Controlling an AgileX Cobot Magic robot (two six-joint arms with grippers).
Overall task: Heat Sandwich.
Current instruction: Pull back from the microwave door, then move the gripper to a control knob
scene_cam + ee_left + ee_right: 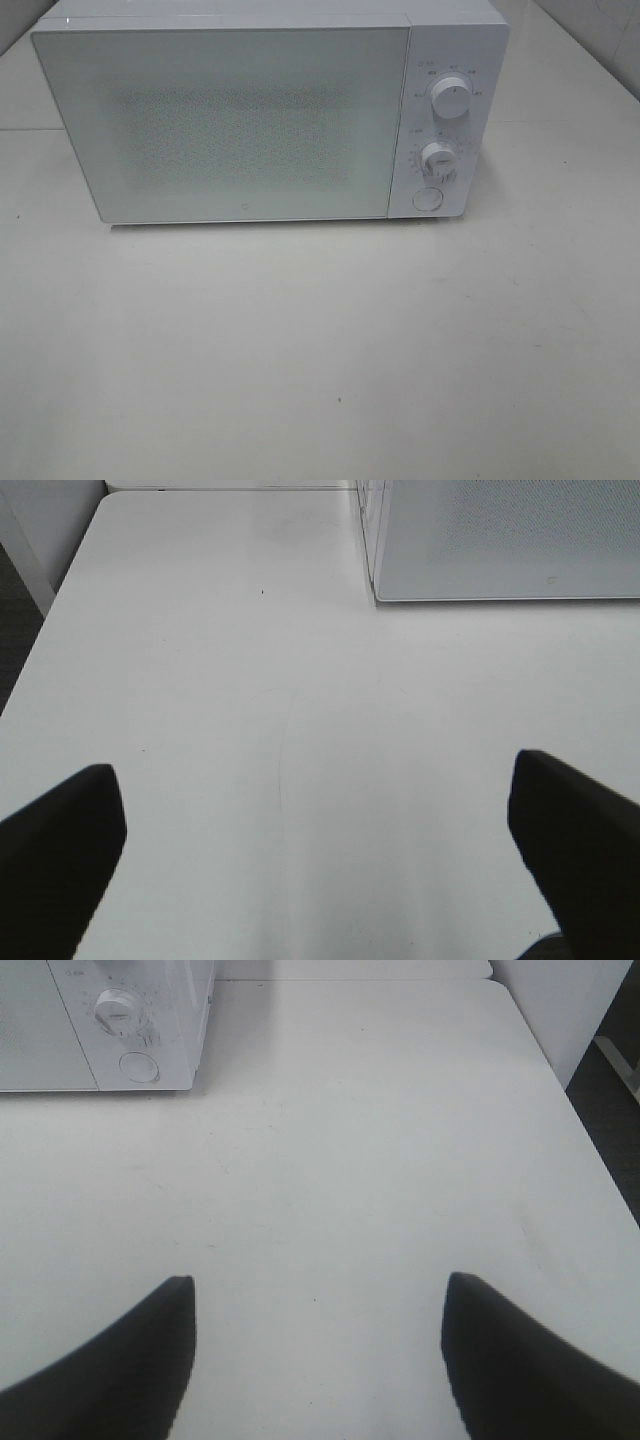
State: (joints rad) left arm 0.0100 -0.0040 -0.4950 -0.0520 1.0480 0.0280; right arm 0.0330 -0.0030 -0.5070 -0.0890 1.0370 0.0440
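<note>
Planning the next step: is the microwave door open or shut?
Shut: the door sits flush with the control panel, with no gap showing.

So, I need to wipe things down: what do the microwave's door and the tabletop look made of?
Microwave door: likely glass, glossy, with a dotted mesh showing behind it. Tabletop: smooth white laminate or painted board, probably; faint sheen, fine scuffs.

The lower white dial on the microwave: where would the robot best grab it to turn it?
Probably its round rim, approached straight from the front: the lower white round dial sticks out forward from the panel of the white box-shaped microwave, so open jaws can straddle it. The open right gripper is on that side.
</note>
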